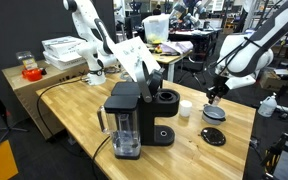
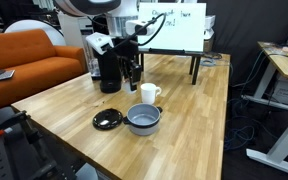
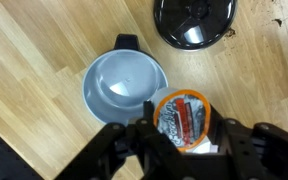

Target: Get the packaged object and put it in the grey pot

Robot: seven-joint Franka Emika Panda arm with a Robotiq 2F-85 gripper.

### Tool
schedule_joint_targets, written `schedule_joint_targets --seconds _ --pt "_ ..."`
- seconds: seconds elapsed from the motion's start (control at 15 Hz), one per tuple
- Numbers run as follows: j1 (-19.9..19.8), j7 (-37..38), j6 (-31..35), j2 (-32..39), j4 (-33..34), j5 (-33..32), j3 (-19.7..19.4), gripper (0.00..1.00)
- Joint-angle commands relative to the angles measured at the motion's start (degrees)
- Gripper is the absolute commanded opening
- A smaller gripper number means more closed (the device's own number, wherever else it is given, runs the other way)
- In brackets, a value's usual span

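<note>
Hovering tool point(image 2: 132, 72) near the grey pot point(image 2: 142, 128)

A white cup point(image 2: 149, 94) stands on the wooden worktop point(image 2: 74, 100), close beside the gripper point(image 1: 216, 95). A flat black disc point(image 2: 108, 120) lies near it, off to one side. A black coffee machine point(image 1: 134, 115) stands farther from the gripper, and an orange sofa point(image 2: 29, 60) is well beyond.

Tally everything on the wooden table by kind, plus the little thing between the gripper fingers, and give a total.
Coffee machine: 1
White cup: 1
Grey pot: 1
Black disc: 1
Orange-topped packaged object: 1
Whiteboard on its stand: 1
Total: 6
</note>
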Motion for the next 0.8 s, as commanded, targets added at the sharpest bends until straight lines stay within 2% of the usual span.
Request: schedule_joint_targets --seconds 0.0,0.4,0.73 --pt "-4.48 -4.75 0.03 2.75 2.31 6.66 2.63 0.25" --pt "-7.45 -6.29 -0.43 7.29 5.41 8.25 2.36 0.25" --pt "-7.81 -6.69 -0.72 11.03 7.98 7.61 3.08 0.25"
